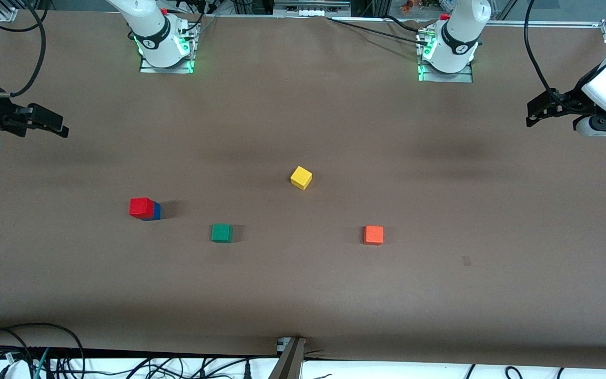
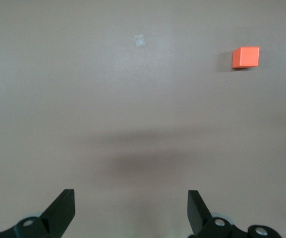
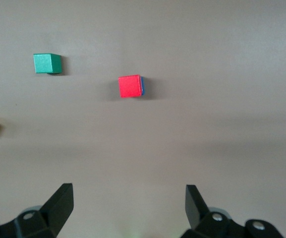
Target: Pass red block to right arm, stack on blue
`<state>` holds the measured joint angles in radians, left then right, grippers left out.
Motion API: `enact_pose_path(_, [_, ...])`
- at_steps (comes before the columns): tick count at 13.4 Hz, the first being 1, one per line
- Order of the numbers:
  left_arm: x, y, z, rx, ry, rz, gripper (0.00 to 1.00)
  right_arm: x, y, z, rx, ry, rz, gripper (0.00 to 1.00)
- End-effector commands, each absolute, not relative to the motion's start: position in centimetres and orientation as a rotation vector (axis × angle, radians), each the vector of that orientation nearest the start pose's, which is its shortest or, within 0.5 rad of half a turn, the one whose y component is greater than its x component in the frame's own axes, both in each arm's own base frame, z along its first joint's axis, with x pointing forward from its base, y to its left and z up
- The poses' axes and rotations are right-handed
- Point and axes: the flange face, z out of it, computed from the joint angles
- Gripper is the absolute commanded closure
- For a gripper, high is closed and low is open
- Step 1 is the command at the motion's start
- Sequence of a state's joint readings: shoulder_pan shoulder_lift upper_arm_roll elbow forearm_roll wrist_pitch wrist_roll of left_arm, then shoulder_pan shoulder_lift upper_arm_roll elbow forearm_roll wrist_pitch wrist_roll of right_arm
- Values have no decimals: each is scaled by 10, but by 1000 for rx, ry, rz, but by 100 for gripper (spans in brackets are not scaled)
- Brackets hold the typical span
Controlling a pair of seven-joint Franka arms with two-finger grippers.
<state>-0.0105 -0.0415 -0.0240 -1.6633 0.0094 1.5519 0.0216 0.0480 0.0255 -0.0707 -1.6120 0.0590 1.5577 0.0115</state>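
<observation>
Lowest on the table toward the front camera: green cube (image 1: pixel 221 232) and orange cube (image 1: pixel 373 235), both untouched. Starting at the right arm's end: right gripper (image 1: pixel 45 122) above the table edge there, fingers spread wide, nothing between them, still moving. Next along, red block (image 1: pixel 141 207) sitting on top of blue block (image 1: pixel 156 211), only a sliver of blue showing under it; confirmed in the right wrist view, red block (image 3: pixel 130 86) covering nearly all of blue block (image 3: pixel 142 85). Stack looks done, by this judgement. Slight offset between the two, blue sticking out toward the right arm's end. Green cube near the stack, nearer the front camera; yellow cube (image 1: pixel 301 177) mid-table, farther off. Orange cube toward the left arm's end, also seen from the left wrist (image 2: pixel 245 57). Left gripper (image 1: pixel 543 110) above the table edge at its own end, fingers spread, empty, waiting. Risks from here: offset stack toppled by any table knock or a low sweep of the right arm; orange mistaken for red on a repeat attempt; loose cables snagging either arm
</observation>
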Motion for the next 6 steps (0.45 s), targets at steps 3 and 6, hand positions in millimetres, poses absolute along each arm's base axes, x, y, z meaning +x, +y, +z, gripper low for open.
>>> enact_pose_path(3, [539, -19, 608, -3132, 79, 115, 0, 544, 5, 595, -3118, 37, 113, 0])
enact_pose_path(6, [539, -20, 608, -3132, 82, 115, 0, 546, 8, 595, -3126, 29, 111, 0])
